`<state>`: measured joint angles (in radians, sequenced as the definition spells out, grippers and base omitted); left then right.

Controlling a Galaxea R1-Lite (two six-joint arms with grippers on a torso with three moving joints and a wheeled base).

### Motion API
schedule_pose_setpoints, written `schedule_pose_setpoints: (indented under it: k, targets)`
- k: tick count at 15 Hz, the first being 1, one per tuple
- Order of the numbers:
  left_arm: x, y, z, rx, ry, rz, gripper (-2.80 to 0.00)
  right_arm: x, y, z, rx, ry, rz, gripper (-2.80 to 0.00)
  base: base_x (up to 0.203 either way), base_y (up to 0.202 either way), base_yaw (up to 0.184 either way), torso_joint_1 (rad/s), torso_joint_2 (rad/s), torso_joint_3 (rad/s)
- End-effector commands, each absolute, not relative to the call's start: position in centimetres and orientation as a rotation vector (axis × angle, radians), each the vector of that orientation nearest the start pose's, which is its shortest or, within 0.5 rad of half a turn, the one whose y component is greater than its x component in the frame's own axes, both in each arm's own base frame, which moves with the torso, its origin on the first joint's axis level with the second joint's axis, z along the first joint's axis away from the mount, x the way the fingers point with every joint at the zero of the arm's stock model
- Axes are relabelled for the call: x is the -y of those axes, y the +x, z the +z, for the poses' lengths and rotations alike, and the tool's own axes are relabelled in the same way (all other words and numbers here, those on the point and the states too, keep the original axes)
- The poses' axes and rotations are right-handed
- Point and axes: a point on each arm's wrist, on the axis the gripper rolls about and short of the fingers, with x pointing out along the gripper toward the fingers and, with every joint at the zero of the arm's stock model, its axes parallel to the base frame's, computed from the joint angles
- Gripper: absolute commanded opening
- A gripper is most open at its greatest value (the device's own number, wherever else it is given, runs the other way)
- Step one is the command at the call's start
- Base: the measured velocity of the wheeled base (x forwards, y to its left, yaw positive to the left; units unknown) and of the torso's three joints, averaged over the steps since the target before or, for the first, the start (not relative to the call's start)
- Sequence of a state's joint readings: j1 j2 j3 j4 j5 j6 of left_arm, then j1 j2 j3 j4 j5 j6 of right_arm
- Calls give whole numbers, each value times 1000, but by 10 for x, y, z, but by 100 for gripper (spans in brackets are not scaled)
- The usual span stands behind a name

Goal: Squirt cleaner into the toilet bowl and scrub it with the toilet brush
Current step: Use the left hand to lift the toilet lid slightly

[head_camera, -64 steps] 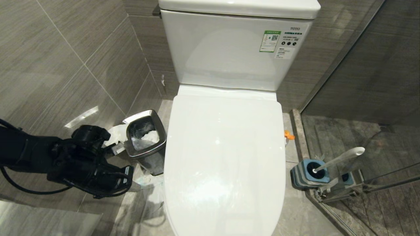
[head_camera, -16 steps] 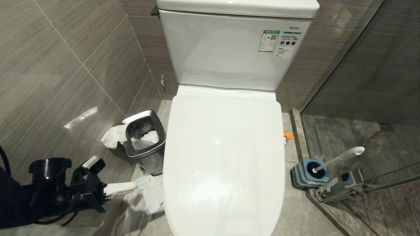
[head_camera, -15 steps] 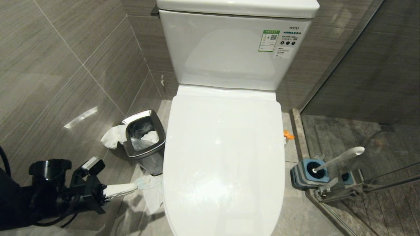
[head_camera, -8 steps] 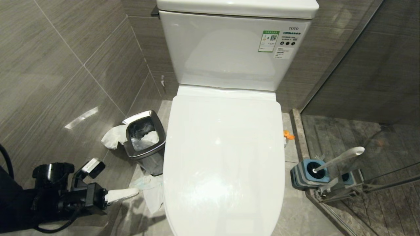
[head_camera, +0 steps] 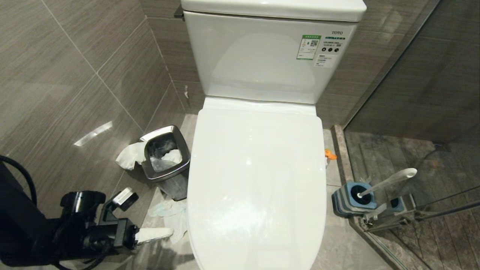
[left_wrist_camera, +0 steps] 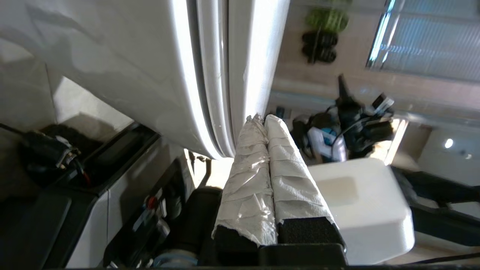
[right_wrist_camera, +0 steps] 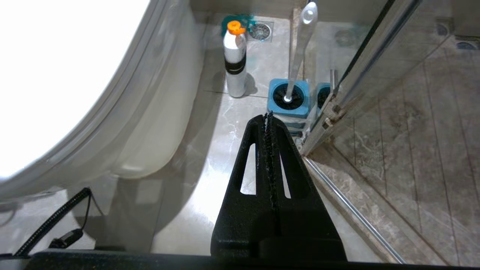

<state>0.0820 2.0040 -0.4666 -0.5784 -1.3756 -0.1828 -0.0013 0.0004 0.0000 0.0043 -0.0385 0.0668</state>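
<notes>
While the lid (head_camera: 257,180) lies flat over the toilet bowl (left_wrist_camera: 123,75), nothing of the task is done. The left pincer (left_wrist_camera: 264,125), fingers pressed together and empty (wrapped in white), sits at the lid's edge. Beyond the right pincer (right_wrist_camera: 268,116), also closed on nothing, the toilet brush (right_wrist_camera: 300,48) stands in its holder (right_wrist_camera: 288,101) beside the cleaner bottle (right_wrist_camera: 235,60).

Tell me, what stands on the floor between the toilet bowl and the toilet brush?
In the right wrist view, a cleaner bottle with an orange cap stands between the toilet bowl and the toilet brush.
</notes>
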Motion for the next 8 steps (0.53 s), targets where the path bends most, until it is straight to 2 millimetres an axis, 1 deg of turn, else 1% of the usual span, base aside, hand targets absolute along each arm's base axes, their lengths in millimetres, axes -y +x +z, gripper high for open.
schedule_pose_setpoints:
  k: [1,8]
  targets:
    - [5,258,32,-884,-824,-1142,-280,1,-23,75,-3,67,-40,-280,0,0,0,0,0,0]
    - [5,258,32,-883,-823,-1142,-280,1,-23,75,-3,67,-40,-280,0,0,0,0,0,0]
